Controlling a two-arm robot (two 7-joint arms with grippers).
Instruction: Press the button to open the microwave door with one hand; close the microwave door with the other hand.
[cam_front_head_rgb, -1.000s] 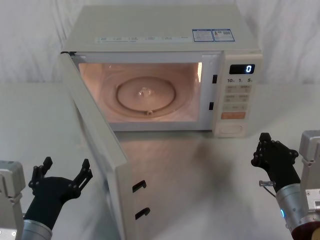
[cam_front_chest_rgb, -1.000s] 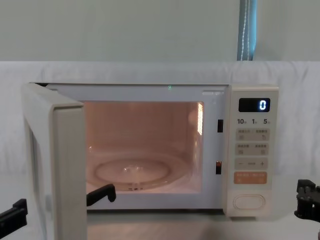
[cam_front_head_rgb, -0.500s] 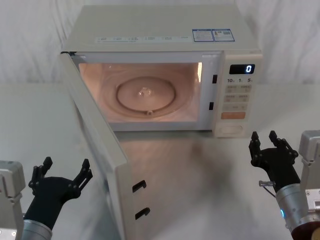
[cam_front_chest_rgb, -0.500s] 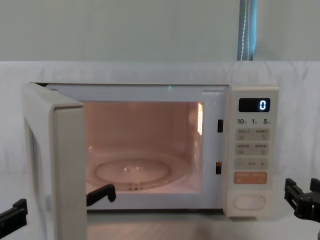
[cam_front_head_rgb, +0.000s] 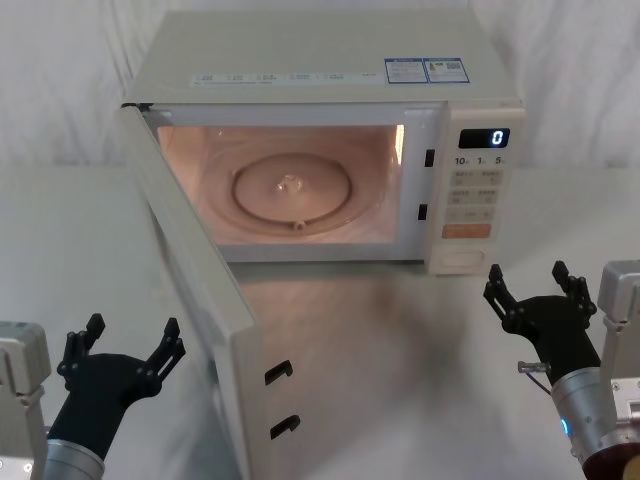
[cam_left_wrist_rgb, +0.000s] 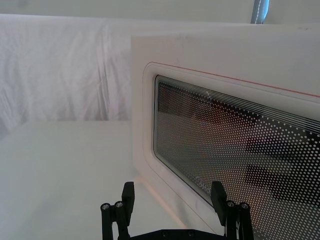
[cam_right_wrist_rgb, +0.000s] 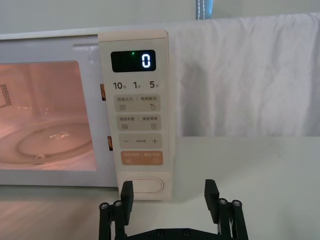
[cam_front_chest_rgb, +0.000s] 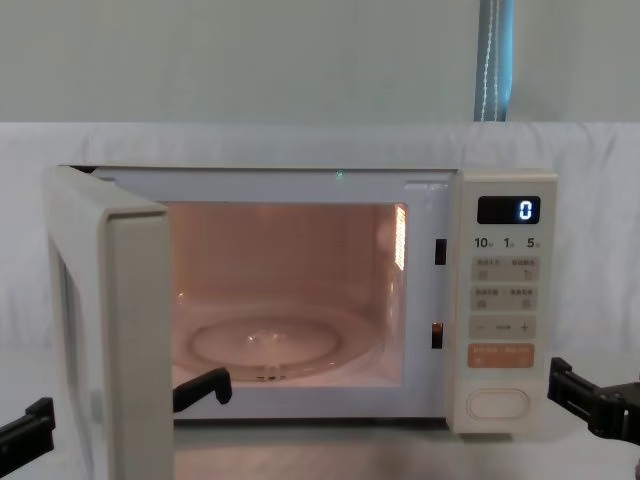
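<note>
Head view: one microwave (cam_front_head_rgb: 330, 80) stands far, its one microwave door (cam_front_head_rgb: 195, 290) swung open leftward, two grippers near with fingers apart, left gripper (cam_front_head_rgb: 125, 345) beside the door, right gripper (cam_front_head_rgb: 527, 285) before the one button (cam_front_head_rgb: 462, 258); right wrist view: fingers (cam_right_wrist_rgb: 126, 192) splayed below that button (cam_right_wrist_rgb: 144, 185).

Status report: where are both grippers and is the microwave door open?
Left gripper open, outside the microwave door. Right gripper open, before the button. Door wide open, cavity lit. Nothing in the way.

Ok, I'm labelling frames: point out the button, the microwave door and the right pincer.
button (cam_right_wrist_rgb: 143, 185), right wrist view, its centre.
microwave door (cam_front_head_rgb: 190, 290), head view, inner face.
right pincer (cam_front_head_rgb: 527, 285), head view, between fingertips.
</note>
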